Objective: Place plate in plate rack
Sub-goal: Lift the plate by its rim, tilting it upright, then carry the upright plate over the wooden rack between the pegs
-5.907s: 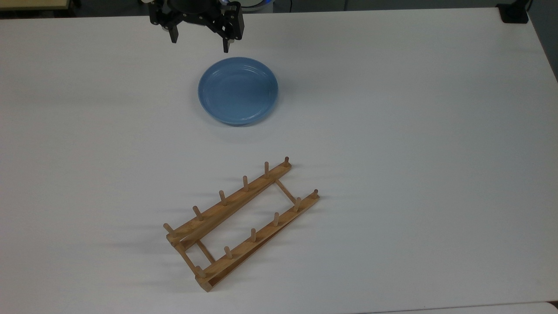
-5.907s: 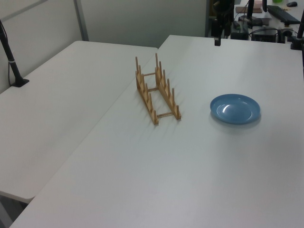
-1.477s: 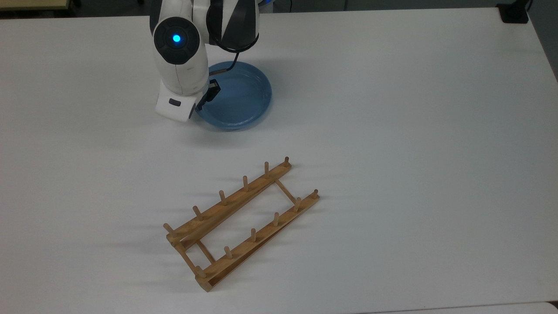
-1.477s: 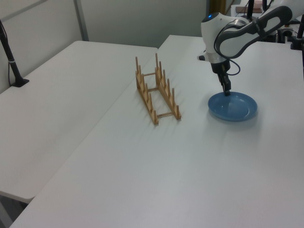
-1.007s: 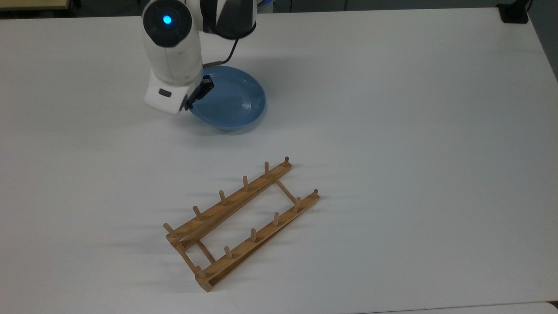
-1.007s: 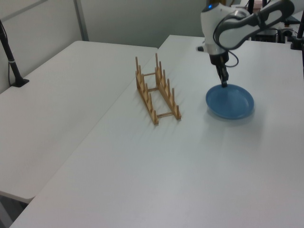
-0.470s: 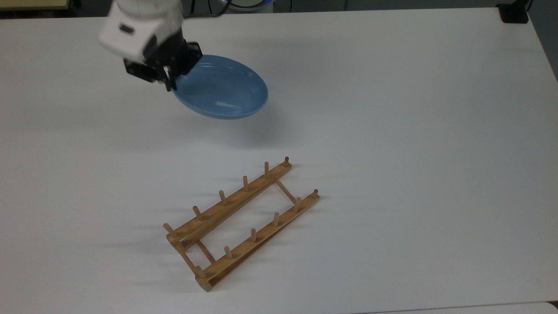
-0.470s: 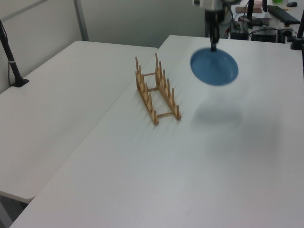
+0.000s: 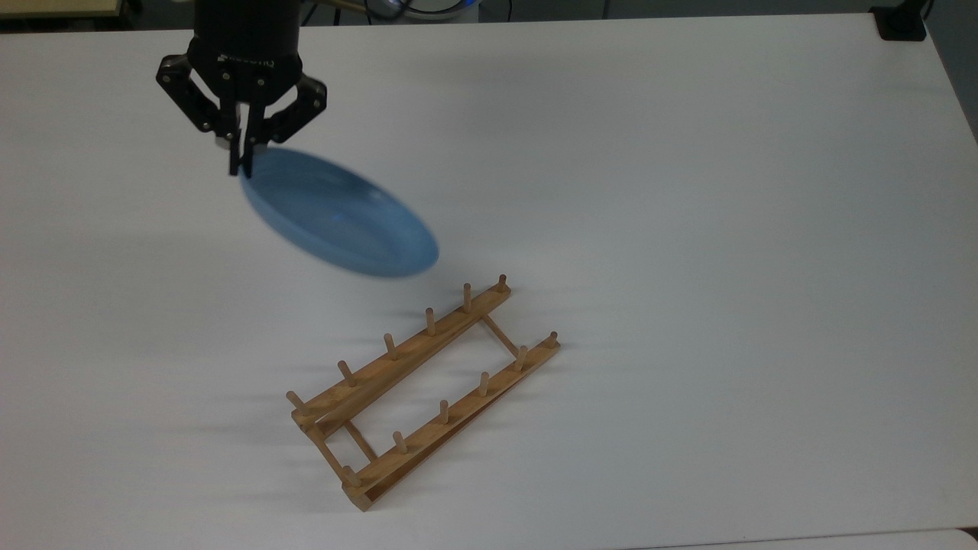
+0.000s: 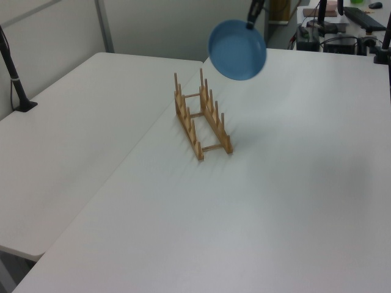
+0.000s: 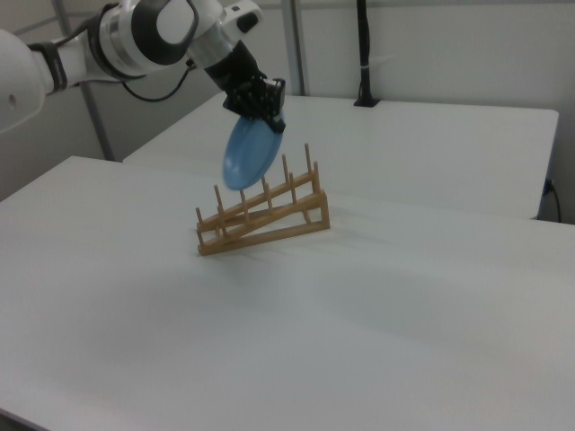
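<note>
The light-blue plate [image 9: 340, 214] hangs in the air, tipped steeply on edge, with my gripper [image 9: 238, 162] shut on its upper rim. In the left view the plate [image 10: 237, 50] is well above the table, beyond the rack's far end. In the right view the plate [image 11: 246, 154] hangs down from the gripper [image 11: 269, 120], above the rack's pegs. The wooden plate rack [image 9: 424, 386] lies on the white table, lower in the top view, with nothing between its pegs. The same rack [image 10: 202, 117] [image 11: 262, 215] stands apart from the plate.
The white table [image 9: 688, 229] spreads wide around the rack. A second white table [image 10: 67, 140] adjoins it at the left view's left. A black post [image 10: 13, 73] stands on that table. Desk clutter [image 10: 342, 24] sits beyond the table's far edge.
The plate went from lying on the table to being gripped by its rim and lifted. In the last half second it swung down-left in the top view, tilting toward vertical and nearing the rack.
</note>
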You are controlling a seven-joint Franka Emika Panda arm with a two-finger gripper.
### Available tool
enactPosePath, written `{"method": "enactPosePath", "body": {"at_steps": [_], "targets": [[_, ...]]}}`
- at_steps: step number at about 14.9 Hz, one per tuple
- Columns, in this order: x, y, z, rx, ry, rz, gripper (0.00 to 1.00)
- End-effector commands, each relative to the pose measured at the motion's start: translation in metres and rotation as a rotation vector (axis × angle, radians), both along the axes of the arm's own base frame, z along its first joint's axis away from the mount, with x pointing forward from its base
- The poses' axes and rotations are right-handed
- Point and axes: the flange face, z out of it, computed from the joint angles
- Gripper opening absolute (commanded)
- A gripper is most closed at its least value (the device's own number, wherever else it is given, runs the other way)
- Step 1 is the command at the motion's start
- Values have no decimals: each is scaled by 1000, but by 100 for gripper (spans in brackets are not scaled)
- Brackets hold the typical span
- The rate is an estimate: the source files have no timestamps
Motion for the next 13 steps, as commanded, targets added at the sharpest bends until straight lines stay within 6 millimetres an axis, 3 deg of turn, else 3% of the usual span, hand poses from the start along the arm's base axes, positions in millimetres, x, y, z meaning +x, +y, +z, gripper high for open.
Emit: {"method": "enactPosePath", "body": {"at_steps": [1, 3, 10, 13], "targets": [[15, 13, -2, -43, -188, -107, 0], [20, 18, -9, -73, -244, -137, 0], [41, 68, -48, -157, -307, -120, 0], [48, 75, -61, -181, -346, -121, 0]]}}
